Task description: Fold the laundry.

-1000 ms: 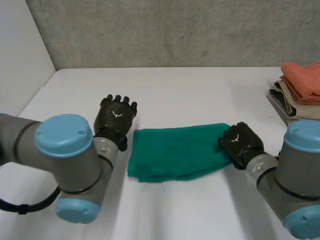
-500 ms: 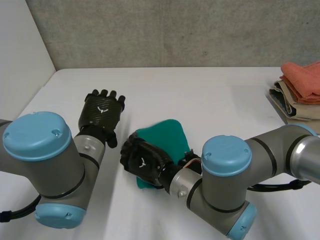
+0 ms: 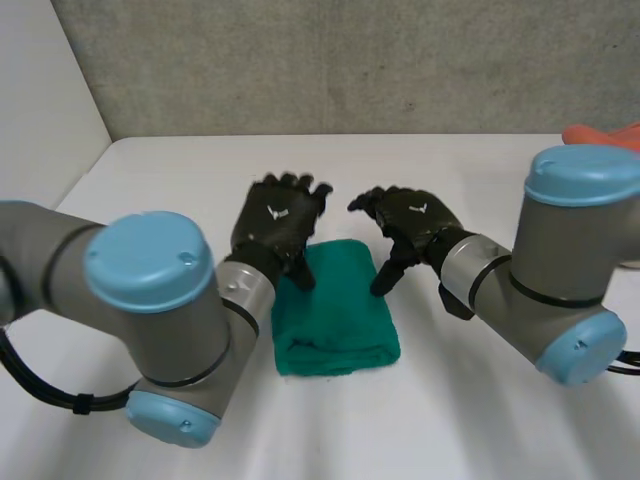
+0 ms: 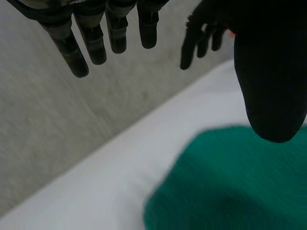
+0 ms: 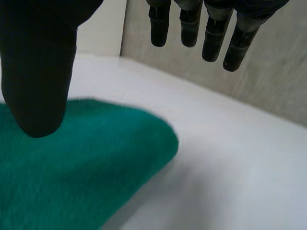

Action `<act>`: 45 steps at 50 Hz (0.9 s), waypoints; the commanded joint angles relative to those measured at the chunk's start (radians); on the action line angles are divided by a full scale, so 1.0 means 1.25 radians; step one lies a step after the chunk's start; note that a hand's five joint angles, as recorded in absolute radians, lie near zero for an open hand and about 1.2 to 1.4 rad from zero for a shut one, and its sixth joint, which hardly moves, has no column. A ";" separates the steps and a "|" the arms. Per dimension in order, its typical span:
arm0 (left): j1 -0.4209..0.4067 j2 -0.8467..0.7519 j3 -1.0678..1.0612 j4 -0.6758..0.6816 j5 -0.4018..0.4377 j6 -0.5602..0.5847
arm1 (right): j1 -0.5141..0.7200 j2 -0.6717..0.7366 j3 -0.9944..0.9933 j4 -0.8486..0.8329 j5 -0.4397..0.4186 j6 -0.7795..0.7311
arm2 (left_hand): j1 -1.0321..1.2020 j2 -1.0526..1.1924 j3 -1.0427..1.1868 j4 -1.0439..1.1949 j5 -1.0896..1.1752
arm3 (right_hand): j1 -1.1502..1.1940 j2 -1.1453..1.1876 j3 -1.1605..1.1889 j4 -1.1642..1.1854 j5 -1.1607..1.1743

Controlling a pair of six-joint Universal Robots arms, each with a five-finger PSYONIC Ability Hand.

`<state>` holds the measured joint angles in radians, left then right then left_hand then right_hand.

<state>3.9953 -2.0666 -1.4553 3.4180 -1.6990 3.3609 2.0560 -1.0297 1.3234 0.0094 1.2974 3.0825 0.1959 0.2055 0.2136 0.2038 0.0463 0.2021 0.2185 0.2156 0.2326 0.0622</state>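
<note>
the folded green cloth [image 3: 335,310] is lying on the white table [image 3: 170,175], right between the two hands. the left hand [image 3: 278,222] is hovering over its far left corner, fingers loose and spread, gripping nothing. the right hand [image 3: 412,222] is hanging at the far right corner, just as relaxed and empty.

left hand [image 4: 271,86] fingers [image 4: 93,38] straight, empty, above green cloth [image 4: 225,191] on white table [image 4: 96,191].
</note>
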 commanded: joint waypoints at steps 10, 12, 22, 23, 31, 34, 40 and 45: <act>0.010 -0.129 0.050 -0.179 -0.058 0.063 | 0.012 0.177 -0.103 0.093 0.060 -0.240 | -0.012 -0.019 -0.026 -0.018 -0.032 | -0.022 -0.035 -0.033 -0.046 -0.050; 0.008 -0.121 0.051 -0.179 -0.051 0.075 | 0.012 0.165 -0.103 0.093 0.081 -0.262 | -0.012 -0.019 -0.026 -0.018 -0.032 | -0.022 -0.035 -0.033 -0.046 -0.050; 0.013 0.029 0.092 -0.179 0.009 0.077 | 0.008 0.000 0.001 -0.017 0.094 -0.245 | -0.014 -0.022 -0.028 -0.020 -0.034 | -0.022 -0.035 -0.033 -0.046 -0.050; 0.018 0.050 0.093 -0.179 0.034 0.077 | 0.009 -0.035 0.036 -0.045 0.095 -0.246 | -0.012 -0.019 -0.026 -0.018 -0.032 | -0.022 -0.035 -0.033 -0.046 -0.050; 0.113 0.206 0.078 -0.258 0.335 0.059 | 0.024 -0.171 0.237 -0.137 0.090 -0.245 | 0.033 0.025 0.019 0.027 0.013 | -0.022 -0.035 -0.033 -0.046 -0.050; 0.140 0.236 0.084 -0.330 0.444 0.030 | 0.052 -0.172 0.295 -0.178 0.089 -0.248 | 0.033 0.025 0.019 0.027 0.013 | -0.022 -0.035 -0.033 -0.046 -0.050; 0.163 0.248 0.087 -0.382 0.537 0.010 | 0.120 -0.126 0.389 -0.340 0.094 -0.250 | 0.035 0.028 0.021 0.029 0.015 | -0.022 -0.035 -0.033 -0.046 -0.050; 0.164 0.259 0.086 -0.382 0.535 0.009 | 0.125 -0.035 0.376 -0.395 0.091 -0.261 | 0.035 0.028 0.021 0.029 0.015 | -0.022 -0.035 -0.033 -0.046 -0.050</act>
<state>4.1897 -1.7600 -1.3475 2.9609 -1.0645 3.3793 2.1867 -1.1982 1.7809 -0.3679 1.4124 2.7700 0.1991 0.2062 0.2136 0.2049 0.0463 0.1834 0.2185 0.2154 0.2325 0.0576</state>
